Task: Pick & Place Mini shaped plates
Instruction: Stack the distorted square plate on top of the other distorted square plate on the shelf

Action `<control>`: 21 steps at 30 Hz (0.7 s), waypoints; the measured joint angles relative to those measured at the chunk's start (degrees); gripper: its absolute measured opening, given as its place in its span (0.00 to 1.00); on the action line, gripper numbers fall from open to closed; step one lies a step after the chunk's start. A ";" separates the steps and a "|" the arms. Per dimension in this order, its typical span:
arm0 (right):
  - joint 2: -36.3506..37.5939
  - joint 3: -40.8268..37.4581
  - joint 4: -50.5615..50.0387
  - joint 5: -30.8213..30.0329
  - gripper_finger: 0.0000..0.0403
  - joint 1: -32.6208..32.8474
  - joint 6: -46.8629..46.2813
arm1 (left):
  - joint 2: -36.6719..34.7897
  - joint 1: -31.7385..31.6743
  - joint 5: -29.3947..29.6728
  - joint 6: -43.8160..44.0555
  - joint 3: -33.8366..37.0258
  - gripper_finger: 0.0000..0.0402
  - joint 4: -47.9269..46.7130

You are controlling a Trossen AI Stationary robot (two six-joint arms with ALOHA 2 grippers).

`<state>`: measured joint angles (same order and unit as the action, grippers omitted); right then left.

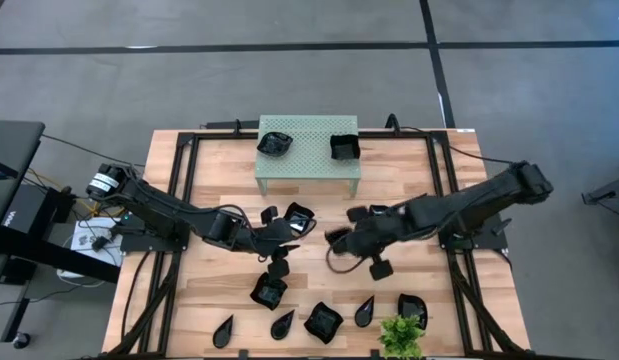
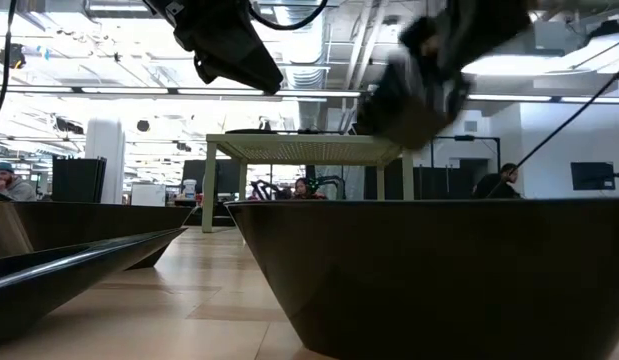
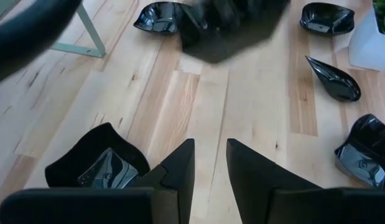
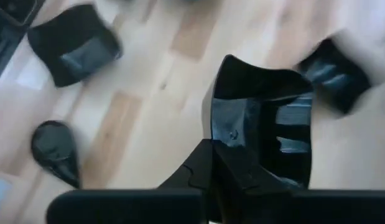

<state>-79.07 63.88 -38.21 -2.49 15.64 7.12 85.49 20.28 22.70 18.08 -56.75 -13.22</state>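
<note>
Right hand (image 4: 226,163) clamped on blurred square plate (image 4: 267,124); fingertips hidden.

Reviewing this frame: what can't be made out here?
- Low view: most of the table, hidden behind a glossy black dish against the lens.
- Right wrist view: motion blur; whether the right gripper lifts the black wavy-edged plate clear is unclear.
- High view: green plant cut by the bottom edge.
</note>
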 joint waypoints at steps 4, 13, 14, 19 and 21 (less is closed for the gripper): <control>5.43 1.53 -0.30 -13.53 0.01 -2.48 8.06 | 0.00 -0.22 0.02 -0.06 0.00 0.23 0.22; 9.77 2.18 4.05 -28.52 0.01 -18.14 20.24 | 0.00 -1.67 0.00 -0.25 0.00 0.23 0.70; 9.41 2.18 4.09 -27.53 0.01 -19.95 20.92 | 0.00 -1.80 0.00 -0.25 0.00 0.23 0.70; 5.67 2.16 3.96 -21.06 0.01 -27.38 21.39 | 0.00 -2.45 0.00 -0.24 0.00 0.23 0.88; 4.15 2.16 4.65 -19.99 0.01 -29.04 21.50 | 0.00 -2.44 0.00 -0.24 0.00 0.23 0.90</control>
<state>-74.92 66.04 -33.56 -22.48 -13.39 28.62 85.49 17.85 22.70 17.84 -56.75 -12.32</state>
